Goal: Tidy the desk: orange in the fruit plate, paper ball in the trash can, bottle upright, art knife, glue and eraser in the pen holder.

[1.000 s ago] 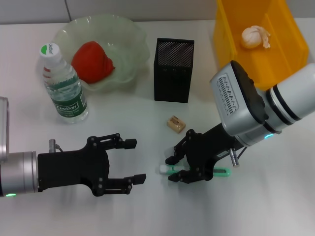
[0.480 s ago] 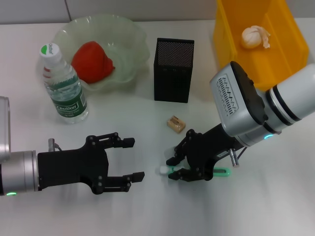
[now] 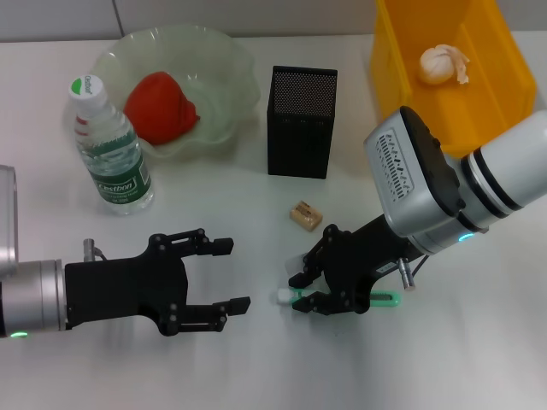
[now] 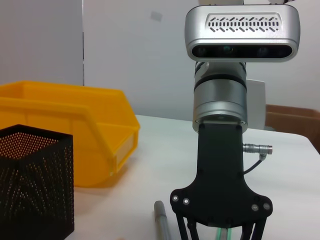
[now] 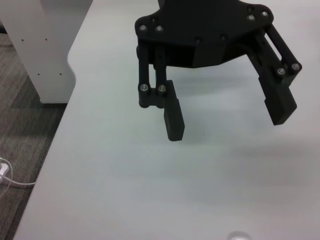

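The mint-green art knife point(image 3: 342, 298) is seen flat between the right gripper's point(image 3: 301, 292) fingers; the tan eraser point(image 3: 305, 215) is placed just beyond.

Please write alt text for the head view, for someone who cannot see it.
On a white desk, the right gripper is down around a mint-green art knife, while the left gripper hovers open nearby. Behind stand an upright bottle, an orange in the fruit plate, the pen holder, an eraser, and a paper ball in the trash can.

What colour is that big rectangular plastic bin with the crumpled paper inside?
Bright yellow; the big rectangular plastic bin shows best in the head view.
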`<state>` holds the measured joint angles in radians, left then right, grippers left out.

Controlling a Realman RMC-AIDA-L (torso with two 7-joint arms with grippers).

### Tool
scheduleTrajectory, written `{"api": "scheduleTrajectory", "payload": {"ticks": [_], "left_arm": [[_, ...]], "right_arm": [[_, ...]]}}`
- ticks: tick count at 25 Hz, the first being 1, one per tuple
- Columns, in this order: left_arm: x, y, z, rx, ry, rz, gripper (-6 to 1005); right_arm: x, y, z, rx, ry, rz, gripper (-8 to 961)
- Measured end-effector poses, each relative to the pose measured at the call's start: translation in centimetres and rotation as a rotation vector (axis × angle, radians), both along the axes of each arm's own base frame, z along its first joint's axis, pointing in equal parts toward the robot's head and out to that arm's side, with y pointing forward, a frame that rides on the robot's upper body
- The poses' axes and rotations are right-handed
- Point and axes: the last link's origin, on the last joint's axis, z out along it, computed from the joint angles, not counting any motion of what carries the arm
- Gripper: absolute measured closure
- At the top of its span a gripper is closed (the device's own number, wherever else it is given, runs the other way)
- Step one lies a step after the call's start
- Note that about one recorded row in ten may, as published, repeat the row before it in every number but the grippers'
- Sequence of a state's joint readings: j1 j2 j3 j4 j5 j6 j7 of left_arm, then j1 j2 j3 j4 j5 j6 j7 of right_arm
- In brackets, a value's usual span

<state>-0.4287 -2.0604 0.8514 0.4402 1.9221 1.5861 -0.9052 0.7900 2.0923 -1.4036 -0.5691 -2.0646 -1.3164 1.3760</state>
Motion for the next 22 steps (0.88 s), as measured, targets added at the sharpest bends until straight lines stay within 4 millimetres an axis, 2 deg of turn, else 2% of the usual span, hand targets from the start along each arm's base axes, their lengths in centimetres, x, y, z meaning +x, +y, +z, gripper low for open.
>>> {"api": "scheduleTrajectory", "payload": {"ticks": [22], "left_arm": [[-0.9,0.1,1.1,-0.029,0.057,-0.003,199]], "right_arm": [[-0.1,0.0,0.0,0.002,0.007,-0.004,688]]}}
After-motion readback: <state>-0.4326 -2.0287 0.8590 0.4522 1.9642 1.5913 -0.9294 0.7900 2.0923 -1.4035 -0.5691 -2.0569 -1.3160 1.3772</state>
